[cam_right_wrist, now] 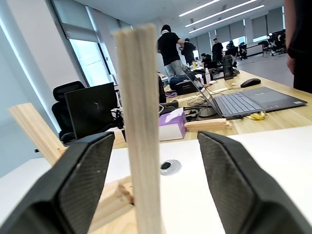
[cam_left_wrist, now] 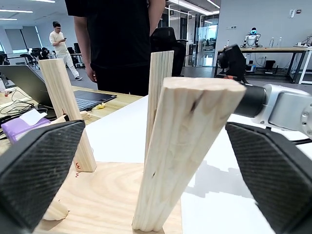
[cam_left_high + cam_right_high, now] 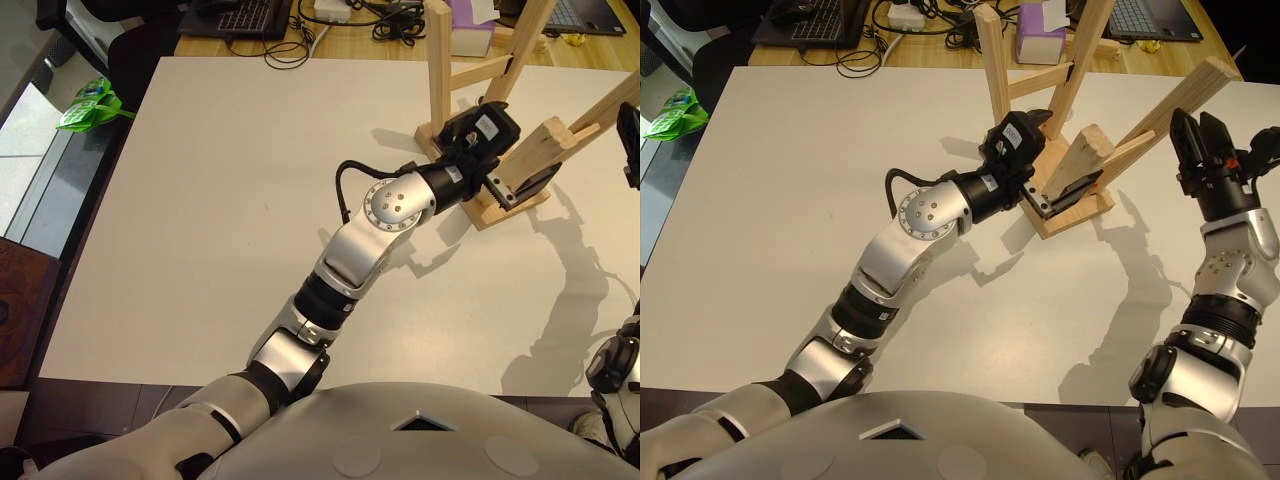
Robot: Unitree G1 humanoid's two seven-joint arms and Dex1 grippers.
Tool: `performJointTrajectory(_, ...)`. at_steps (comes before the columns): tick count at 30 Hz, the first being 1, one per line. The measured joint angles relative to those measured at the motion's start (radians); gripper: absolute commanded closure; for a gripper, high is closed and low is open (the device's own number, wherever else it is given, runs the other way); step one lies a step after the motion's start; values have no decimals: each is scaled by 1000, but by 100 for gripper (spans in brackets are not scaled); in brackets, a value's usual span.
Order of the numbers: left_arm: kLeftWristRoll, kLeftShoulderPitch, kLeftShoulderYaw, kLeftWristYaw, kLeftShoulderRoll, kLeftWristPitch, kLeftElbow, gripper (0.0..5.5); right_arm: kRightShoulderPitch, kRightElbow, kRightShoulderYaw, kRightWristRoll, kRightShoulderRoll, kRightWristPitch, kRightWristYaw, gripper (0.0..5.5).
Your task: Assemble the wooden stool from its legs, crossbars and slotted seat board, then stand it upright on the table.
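Your stool lies upside down in the upper right of the head views. Its seat board is flat on the white table, and the legs point up. A crossbar joins the two legs nearest the top edge. A shorter piece leans at a tilt over the board, and a long leg slants out toward the right edge.

Your left gripper is raised at the board's near edge. Its fingers are spread wide, one on either side of a leg, and are not clamped on it. Your right gripper is raised at the right edge of the frame, just beside the slanted leg. It is also released, and in its wrist view that leg stands between the parted pads with a gap on each side.

Along the top edge, beyond the table, you have a laptop, cables and a purple box. A green bag sits at the upper left.
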Motion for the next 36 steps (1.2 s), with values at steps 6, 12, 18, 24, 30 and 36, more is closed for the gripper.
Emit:
performJointTrajectory(6,5,12,-12,-6,10,-63,-30,13,-29,-49,-32,65,-60,94,45,235)
performJointTrajectory(12,-4,59,0,-14,42,-78,-122,13,37,-106,-27,87,-203,246,199,235)
performJointTrajectory(18,-8,102,23,-25,66,-77,-176,10,76,-105,-33,85,-296,313,290,272)
performJointTrajectory(24,-20,119,38,-31,67,-77,-182,10,179,-243,64,47,-287,316,363,383)
performJointTrajectory(30,-26,130,40,-28,71,-85,-192,10,177,-382,148,-35,-100,137,216,494)
performJointTrajectory(36,-35,144,37,-26,78,-85,-206,10,262,-389,252,-185,-47,-30,186,546)
